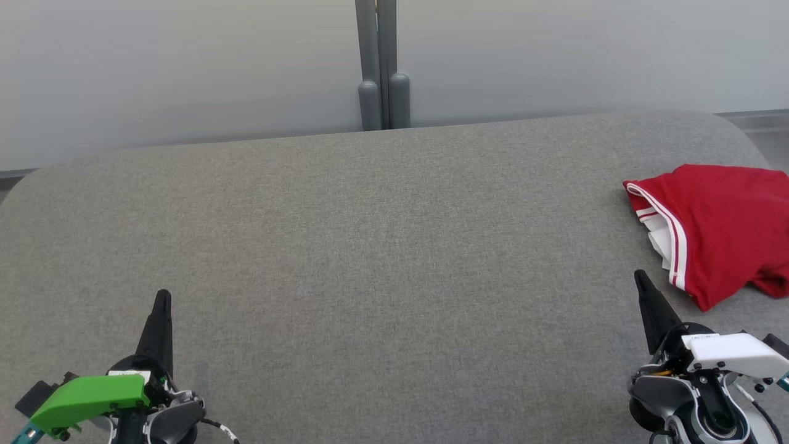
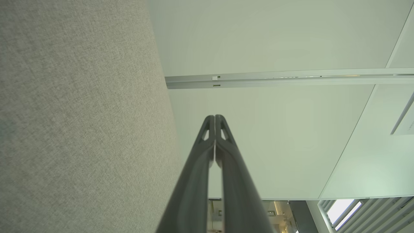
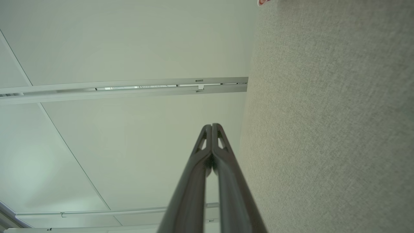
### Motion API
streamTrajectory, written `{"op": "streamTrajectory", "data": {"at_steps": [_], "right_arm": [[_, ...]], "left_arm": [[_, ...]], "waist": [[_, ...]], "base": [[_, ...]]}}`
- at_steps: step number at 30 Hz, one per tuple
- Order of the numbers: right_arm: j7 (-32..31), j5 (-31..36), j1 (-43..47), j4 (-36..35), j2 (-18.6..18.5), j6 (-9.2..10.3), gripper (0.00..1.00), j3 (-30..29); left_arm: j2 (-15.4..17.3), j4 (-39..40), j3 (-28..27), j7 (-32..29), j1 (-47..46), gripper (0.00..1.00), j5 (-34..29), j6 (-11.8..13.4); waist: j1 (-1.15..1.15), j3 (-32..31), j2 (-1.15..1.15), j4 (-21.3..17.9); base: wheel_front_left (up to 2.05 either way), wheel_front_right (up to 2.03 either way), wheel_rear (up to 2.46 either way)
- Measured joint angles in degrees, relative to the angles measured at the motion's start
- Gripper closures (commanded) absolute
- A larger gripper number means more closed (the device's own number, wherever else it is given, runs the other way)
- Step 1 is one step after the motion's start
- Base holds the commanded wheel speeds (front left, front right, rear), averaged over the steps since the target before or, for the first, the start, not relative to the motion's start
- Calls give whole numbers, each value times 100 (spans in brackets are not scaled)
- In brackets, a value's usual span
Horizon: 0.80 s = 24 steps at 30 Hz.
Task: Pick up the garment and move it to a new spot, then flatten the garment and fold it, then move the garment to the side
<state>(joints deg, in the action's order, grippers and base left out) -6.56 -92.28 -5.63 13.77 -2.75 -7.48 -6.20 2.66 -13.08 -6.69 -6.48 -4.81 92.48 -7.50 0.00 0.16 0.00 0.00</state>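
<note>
The garment (image 1: 718, 231) is a red piece with white stripes along its hem, lying crumpled at the right edge of the grey table (image 1: 370, 259). My right gripper (image 1: 640, 276) is shut and empty, its tips a short way to the lower left of the garment and apart from it. At the lower left my left gripper (image 1: 163, 295) is shut and empty, far from the garment. In the left wrist view the left gripper (image 2: 214, 116) shows its fingertips pressed together. The right gripper (image 3: 212, 125) looks the same in its wrist view, where a sliver of the garment (image 3: 263, 2) peeks at the top edge.
A grey post (image 1: 382, 68) stands behind the table's far edge at the middle, against a pale wall. The fabric-covered table has rounded far corners.
</note>
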Motion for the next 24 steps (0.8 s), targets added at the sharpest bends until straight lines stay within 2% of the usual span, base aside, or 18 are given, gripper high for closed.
{"op": "streamTrajectory", "data": {"at_steps": [24], "right_arm": [[0,0,0,0,0,0,100,0]], "left_arm": [[0,0,0,0,0,100,1,0]], "waist": [[0,0,0,0]], "base": [[0,0,0]]}}
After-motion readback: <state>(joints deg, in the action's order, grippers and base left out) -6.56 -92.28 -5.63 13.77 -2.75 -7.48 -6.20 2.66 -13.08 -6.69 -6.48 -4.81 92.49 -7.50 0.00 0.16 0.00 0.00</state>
